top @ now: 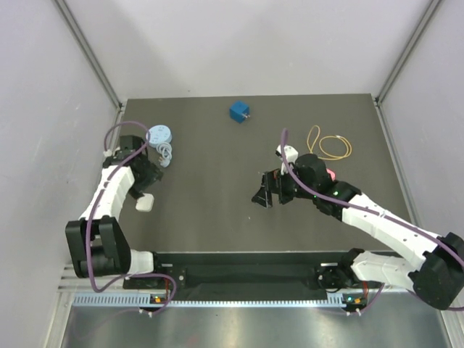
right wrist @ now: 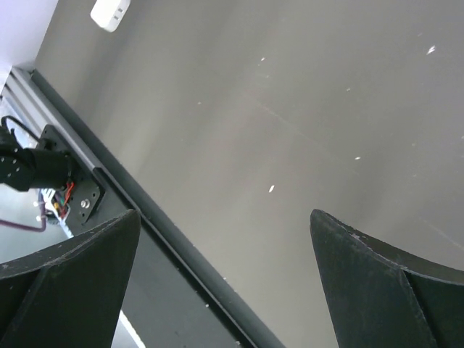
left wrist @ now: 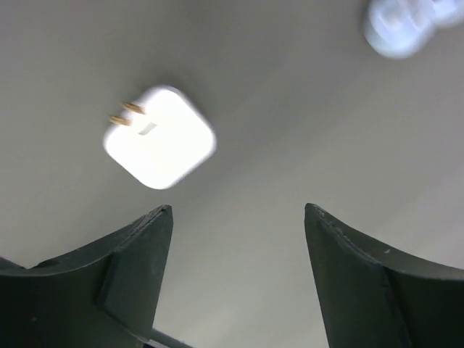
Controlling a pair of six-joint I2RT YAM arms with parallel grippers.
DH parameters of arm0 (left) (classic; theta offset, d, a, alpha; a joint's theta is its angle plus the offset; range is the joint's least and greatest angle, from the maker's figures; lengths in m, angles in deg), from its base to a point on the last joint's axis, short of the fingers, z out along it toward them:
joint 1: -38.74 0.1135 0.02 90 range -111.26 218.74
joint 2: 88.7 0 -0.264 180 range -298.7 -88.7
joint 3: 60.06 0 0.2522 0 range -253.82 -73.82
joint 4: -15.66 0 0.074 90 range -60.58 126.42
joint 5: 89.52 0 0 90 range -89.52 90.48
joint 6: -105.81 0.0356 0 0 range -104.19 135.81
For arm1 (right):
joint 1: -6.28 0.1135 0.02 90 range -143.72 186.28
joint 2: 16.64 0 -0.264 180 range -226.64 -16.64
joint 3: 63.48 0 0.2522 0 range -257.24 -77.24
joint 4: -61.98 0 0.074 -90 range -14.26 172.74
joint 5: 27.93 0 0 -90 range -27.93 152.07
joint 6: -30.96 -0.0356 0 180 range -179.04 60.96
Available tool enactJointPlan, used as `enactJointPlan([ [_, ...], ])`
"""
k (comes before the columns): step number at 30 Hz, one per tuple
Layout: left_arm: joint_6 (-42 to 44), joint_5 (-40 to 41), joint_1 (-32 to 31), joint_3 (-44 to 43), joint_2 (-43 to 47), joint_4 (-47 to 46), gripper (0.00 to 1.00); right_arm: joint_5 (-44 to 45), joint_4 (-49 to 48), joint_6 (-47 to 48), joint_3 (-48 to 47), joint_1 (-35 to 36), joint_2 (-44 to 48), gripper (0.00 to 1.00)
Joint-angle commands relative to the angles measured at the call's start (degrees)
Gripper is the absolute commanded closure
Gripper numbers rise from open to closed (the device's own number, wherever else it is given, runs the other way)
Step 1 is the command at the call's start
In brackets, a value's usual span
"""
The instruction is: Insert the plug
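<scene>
**Both grippers open, white plug lying loose by the left arm**

On the left side of the dark table (top: 217,217), the left arm reaches away from its base and bends back toward the near edge. The left gripper (left wrist: 239,210) is spread wide with nothing between its fingers. It hangs over bare tabletop.

The white plug (top: 145,204) lies on the table just in front of that gripper and touches neither finger. In the left wrist view it sits ahead of the left-hand finger, and its two brass prongs (left wrist: 125,114) point out sideways along the surface. The picture is a little blurred there.

Farther back on the same side is a pale blue round thing (top: 161,135) with a short coil of cord beside it. The left wrist view shows it only as a blur in the top corner.

Near the far edge, around the middle of the table, a blue cube (top: 240,112) stands alone with small metal pins on one side.

To the right of centre, the right gripper (top: 264,190) also stands open and holds nothing. It hovers over bare table, well apart from the plug. Its wrist view takes in the dark rail (right wrist: 145,217) along the near edge.

Behind the right arm lies a yellow loop (top: 330,145) of thin cord. A small pink thing (top: 330,174) shows just beside the arm, mostly hidden.
</scene>
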Motion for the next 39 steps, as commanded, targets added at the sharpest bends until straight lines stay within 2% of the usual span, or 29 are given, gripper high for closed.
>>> enactJointPlan([
  [1,-0.94,0.86,5.13,-1.04,-0.53,1.51,0.21,1.86,-0.44,-1.83,-1.43,2.44,0.54,0.00],
  [2,-2.08,0.24,5.76,-0.69,-0.79,1.07,0.14,1.86,-0.44,-1.74,-1.79,3.05,0.19,0.00],
  [4,-3.67,-0.81,6.90,0.36,-2.11,0.10,0.12,1.69,-0.44,-1.30,-2.49,3.58,-0.95,0.00],
  [9,-4.90,1.19,7.00,2.38,-5.01,-1.75,0.12,1.16,-0.52,0.89,-3.28,4.46,-2.98,0.00],
  [13,-7.09,6.10,7.09,3.00,-7.99,-2.54,0.12,1.07,-0.88,2.30,-3.46,4.38,-3.86,0.00],
  [22,-7.63,6.91,8.58,2.04,-14.24,-4.56,0.12,-0.42,-1.23,4.50,-3.72,4.38,-5.61,0.00],
  [28,-7.10,9.29,8.58,0.89,-16.79,-5.53,0.18,-0.42,-1.40,5.82,-3.37,4.38,-6.49,0.00],
  [31,-6.31,7.80,8.58,1.77,-16.97,-6.41,0.26,0.54,-1.67,5.82,-2.93,4.38,-7.11,0.00],
  [32,-5.79,6.66,8.58,2.64,-16.79,-7.63,0.31,1.24,-1.84,5.03,-2.84,4.38,-7.28,0.00],
  [33,-5.26,5.35,8.58,3.09,-15.92,-8.34,0.46,1.94,-2.19,4.42,-2.32,4.38,-7.29,0.00],
  [35,-4.29,1.91,7.97,4.40,-14.51,-9.74,0.61,5.01,-2.98,1.70,-1.44,4.38,-7.37,0.00],
  [36,-4.38,0.95,7.44,4.84,-12.51,-10.10,0.75,6.59,-3.68,0.38,-0.91,4.38,-6.94,0.00],
  [38,-5.16,-2.13,5.17,6.25,-9.08,-10.80,0.87,10.55,-8.40,-3.92,0.75,4.38,-6.06,0.00],
  [39,-6.39,-3.53,4.11,6.69,-7.93,-11.07,0.96,13.09,-10.09,-5.50,2.33,4.38,-5.19,0.00],
])
